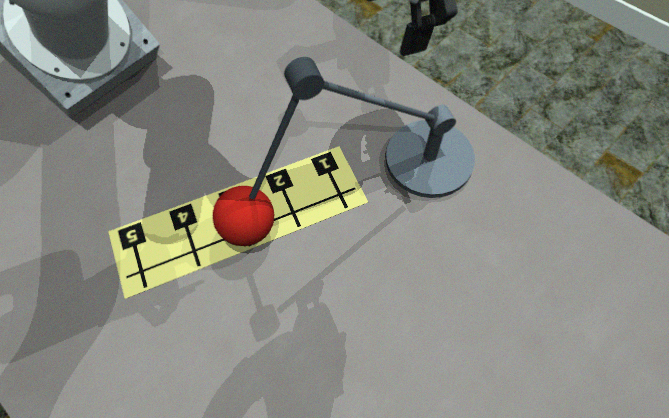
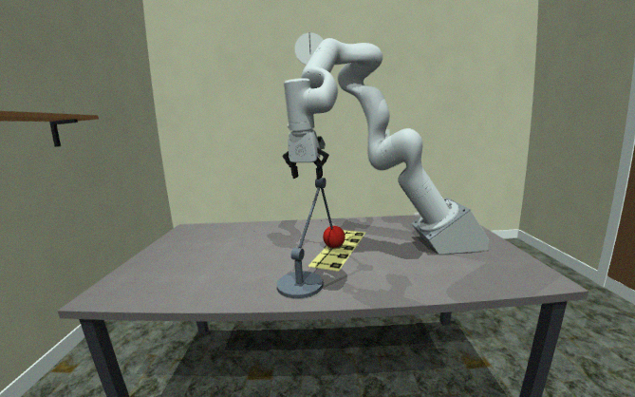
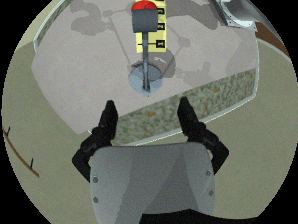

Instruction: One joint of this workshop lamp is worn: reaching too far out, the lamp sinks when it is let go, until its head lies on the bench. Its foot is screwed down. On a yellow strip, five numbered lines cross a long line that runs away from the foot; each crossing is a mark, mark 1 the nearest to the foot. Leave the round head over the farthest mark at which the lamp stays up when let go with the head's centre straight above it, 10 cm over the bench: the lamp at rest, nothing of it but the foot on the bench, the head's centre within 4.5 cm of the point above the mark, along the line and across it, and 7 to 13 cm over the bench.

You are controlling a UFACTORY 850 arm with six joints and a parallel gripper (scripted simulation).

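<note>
Red head low near mark 3, gripper wide and off the lamp

The gripper point(image 1: 426, 30) point(image 2: 307, 175) point(image 3: 147, 105) has its fingers spread wide with nothing between them, clear of the elbow joint point(image 1: 303, 77) point(image 2: 320, 182) point(image 3: 145, 20). The step in hand looks like letting the lamp show whether it holds. Done well, that means backing off along a free path, brushing neither joint nor rod, then waiting until all motion dies before judging. A slow sink could pass for rest, so the height deserves a second look; should the head drop, a nearer mark is the likely answer.

Outward from the elbow, a dark, thin upper rod point(image 1: 277, 145) point(image 2: 326, 207) slopes down to the glossy round head point(image 1: 243, 215) point(image 2: 333, 236) point(image 3: 144, 6), and a lower rod point(image 1: 375, 101) point(image 2: 308, 219) point(image 3: 145, 55) runs to the post. From above, the head covers the third crossing of the yellow strip point(image 1: 162, 272) point(image 2: 329, 267) point(image 3: 141, 48); its exact height and centring cannot be told. The blue-grey foot point(image 1: 430, 181) point(image 2: 292, 287) point(image 3: 135, 80) sits flat on the bench point(image 1: 534, 311) point(image 2: 186, 271) point(image 3: 65, 85), beyond mark 1.
</note>
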